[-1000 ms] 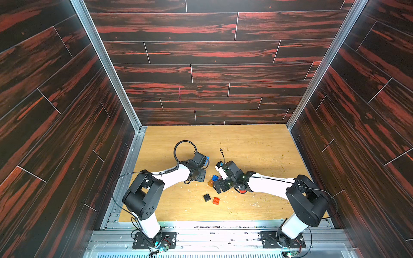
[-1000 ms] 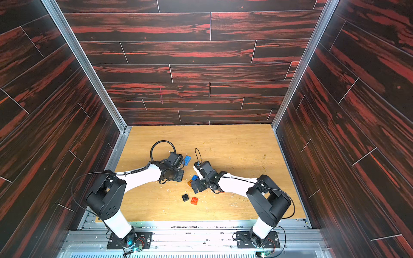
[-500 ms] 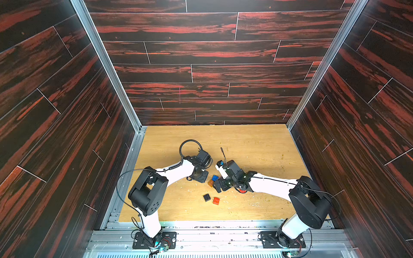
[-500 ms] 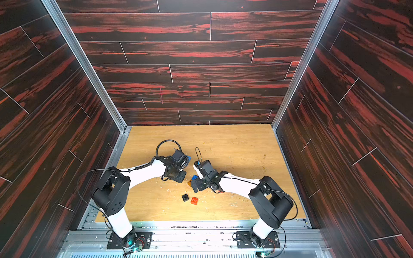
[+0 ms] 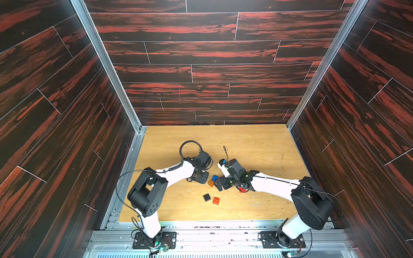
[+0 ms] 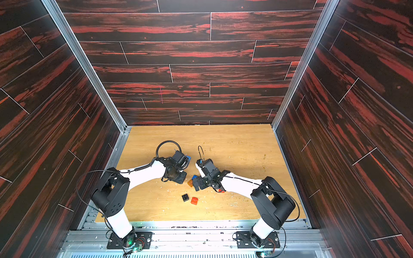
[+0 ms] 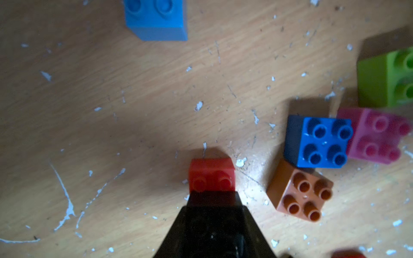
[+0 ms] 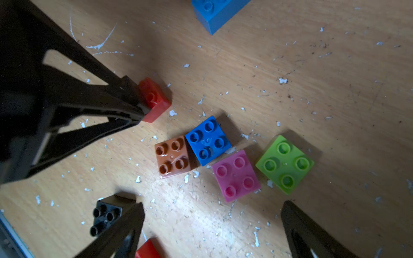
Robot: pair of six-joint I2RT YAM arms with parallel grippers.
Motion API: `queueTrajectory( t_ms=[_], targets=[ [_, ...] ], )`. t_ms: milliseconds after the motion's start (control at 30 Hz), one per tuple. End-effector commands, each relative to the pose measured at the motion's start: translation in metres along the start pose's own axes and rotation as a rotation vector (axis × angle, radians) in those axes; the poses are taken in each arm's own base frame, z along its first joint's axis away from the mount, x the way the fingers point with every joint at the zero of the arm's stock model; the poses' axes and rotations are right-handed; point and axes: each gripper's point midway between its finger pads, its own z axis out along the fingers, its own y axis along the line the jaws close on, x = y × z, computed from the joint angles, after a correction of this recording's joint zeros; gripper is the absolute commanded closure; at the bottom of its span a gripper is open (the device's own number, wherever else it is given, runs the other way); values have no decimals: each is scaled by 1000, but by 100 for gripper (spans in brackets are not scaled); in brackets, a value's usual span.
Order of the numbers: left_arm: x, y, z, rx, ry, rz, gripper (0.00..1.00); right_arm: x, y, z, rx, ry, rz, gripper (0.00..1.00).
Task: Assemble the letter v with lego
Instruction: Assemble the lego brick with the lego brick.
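Small red square plastic brick (image 7: pixel 211 175): clenched endwise in left gripper (image 7: pixel 212 198), near row of orange, blue, pink, green studded bricks (image 8: pixel 234 174). Right gripper (image 8: pixel 212 206): spread, empty. Risk: shallow grip; brick may twist loose.

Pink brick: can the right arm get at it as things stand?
Probably yes. The right claw stands open just short of the pink brick, nothing over it. The blue brick crowds one corner and the green brick sits close, so a finger may nudge them.

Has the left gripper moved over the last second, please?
Yes: the left gripper, shut on a red brick, edged toward the unmoved orange brick in both top views.
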Motion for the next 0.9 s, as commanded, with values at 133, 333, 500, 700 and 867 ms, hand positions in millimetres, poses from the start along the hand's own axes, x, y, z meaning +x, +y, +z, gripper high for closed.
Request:
queueTrajectory(
  t_ms=[133, 333, 500, 700, 867],
  targets=[
    [55, -1, 25, -52, 114, -76, 81, 4, -2, -5, -14, 7, 22, 2],
    [65, 0, 27, -56, 126, -79, 81, 4, -1, -7, -20, 1, 25, 2],
    [66, 4, 20, -83, 159, -6, 80, 4, -2, -8, -21, -4, 28, 2],
    [71, 8, 15, -108, 177, -65, 80, 3, -1, -7, -25, -4, 32, 2],
    [66, 2, 20, -81, 132, -133, 80, 3, 0, -7, -35, -4, 34, 2]
  ],
)
